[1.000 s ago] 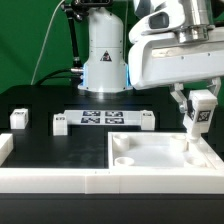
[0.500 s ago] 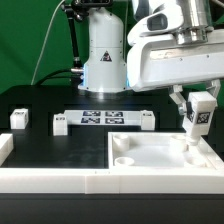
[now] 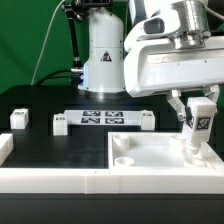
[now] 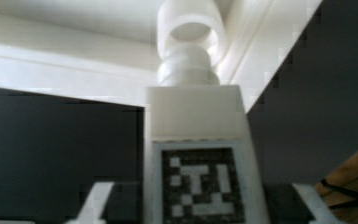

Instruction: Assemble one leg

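My gripper (image 3: 201, 108) is shut on the leg (image 3: 200, 120), a white post with a black-and-white tag, and holds it upright. The leg's round peg points down at the corner socket of the large white tray-like piece (image 3: 150, 160) on the exterior view's right. In the wrist view the leg (image 4: 197, 130) fills the middle, its peg end (image 4: 190, 35) by the tray's rim. White fingers (image 4: 98, 200) show on either side of the tagged end. Whether the peg touches the socket I cannot tell.
Three more legs lie on the black table: at the exterior view's left (image 3: 18, 118) and at both ends (image 3: 60, 123) (image 3: 147, 120) of the marker board (image 3: 103, 119). A low white wall (image 3: 50, 180) runs along the front. The robot base (image 3: 103, 50) stands behind.
The gripper has moved slightly down with the leg, bringing the peg closer to the tray's corner socket. The other parts have not moved.
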You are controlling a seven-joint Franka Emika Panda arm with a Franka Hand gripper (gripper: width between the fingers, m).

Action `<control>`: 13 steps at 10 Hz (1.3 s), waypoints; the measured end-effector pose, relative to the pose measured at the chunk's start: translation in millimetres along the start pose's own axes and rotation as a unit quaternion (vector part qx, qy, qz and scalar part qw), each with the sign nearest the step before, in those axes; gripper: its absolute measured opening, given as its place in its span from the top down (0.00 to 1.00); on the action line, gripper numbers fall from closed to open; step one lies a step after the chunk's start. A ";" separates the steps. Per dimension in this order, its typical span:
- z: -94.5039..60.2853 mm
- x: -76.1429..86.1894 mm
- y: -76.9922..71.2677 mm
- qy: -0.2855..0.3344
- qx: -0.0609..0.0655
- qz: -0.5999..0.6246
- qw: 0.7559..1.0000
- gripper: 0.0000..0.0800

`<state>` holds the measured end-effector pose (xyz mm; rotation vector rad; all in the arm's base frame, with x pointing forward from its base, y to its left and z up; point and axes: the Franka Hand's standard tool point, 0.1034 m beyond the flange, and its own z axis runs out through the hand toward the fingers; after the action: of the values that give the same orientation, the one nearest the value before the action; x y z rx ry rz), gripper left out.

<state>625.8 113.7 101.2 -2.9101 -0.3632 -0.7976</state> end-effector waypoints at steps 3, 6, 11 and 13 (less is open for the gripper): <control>8.6 -7.5 -2.4 -0.005 0.002 0.001 1.000 0.64; 15.4 -14.7 -6.0 -0.008 0.004 0.000 1.000 0.64; 23.2 -21.1 -6.5 0.027 -0.003 0.002 1.000 0.63; 23.0 -22.7 -6.1 0.037 -0.006 0.002 0.999 0.63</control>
<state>616.6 118.8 70.1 -2.8812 -0.3462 -0.9083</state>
